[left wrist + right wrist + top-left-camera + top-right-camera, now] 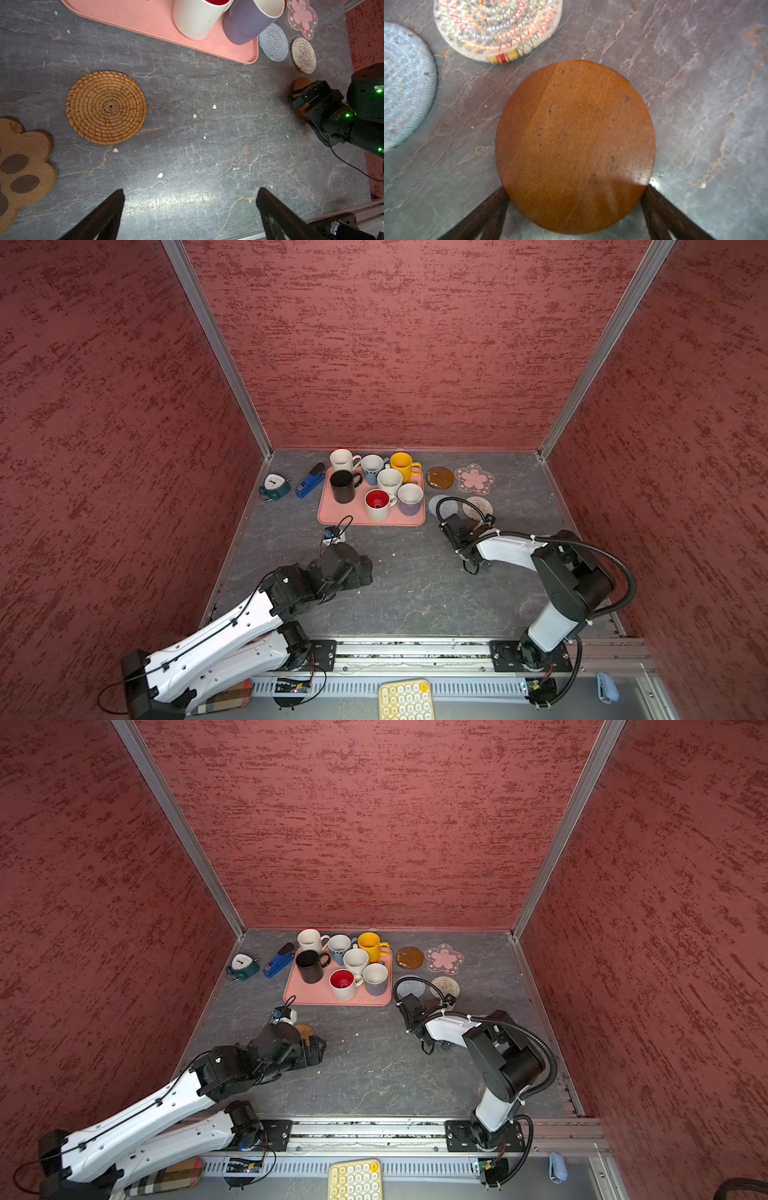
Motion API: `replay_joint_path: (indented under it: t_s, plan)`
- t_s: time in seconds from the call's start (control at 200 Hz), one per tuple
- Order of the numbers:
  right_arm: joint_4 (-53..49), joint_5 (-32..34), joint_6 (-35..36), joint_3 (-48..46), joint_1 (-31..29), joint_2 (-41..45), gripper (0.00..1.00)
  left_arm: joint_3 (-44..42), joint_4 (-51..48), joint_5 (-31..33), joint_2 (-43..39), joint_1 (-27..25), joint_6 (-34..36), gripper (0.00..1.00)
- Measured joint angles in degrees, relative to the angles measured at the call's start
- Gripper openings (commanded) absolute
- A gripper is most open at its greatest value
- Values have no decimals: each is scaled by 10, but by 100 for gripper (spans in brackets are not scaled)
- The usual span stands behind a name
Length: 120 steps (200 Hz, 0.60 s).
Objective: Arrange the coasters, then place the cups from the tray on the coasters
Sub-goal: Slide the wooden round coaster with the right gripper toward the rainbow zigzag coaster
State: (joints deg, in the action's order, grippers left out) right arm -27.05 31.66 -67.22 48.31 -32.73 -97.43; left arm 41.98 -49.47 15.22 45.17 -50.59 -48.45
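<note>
— How many cups does the robot face?
— Seven glossy handled mugs (377,502), clustered at the smooth pink tray (332,514), at twelve o'clock on the table (415,593).
— And coasters?
— Seven. The coiled rattan round (106,107) lies at the tray's seven o'clock, with the cork-like paw-print (20,164) beside it. The grey crochet (273,42), stitched beige round (497,27), amber disc (439,477) and pink flower (474,478) lie around three o'clock.
— The grippers?
— The left gripper (191,192) gapes over bare stone. The right gripper (575,187), equally wide, straddles the second polished disc (575,145).

My left arm (224,630) leans out leftward and back from its base, folds at the elbow and reaches forward and toward the middle, with the wrist (336,566) bent down. My left gripper (191,192) points downward, jaws spread wide. My right arm (557,597) rises upright from its base, folds at the elbow and reaches forward and leftward. My right gripper (576,188) points down too, jaws wide apart.
</note>
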Motion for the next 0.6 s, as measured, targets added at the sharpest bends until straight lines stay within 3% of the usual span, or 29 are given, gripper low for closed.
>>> replay_joint_path:
  t_s: [0.601]
  plan:
    - [7, -8, 40, -1, 25, 4, 98, 0, 3, -18, 7, 16, 12, 99]
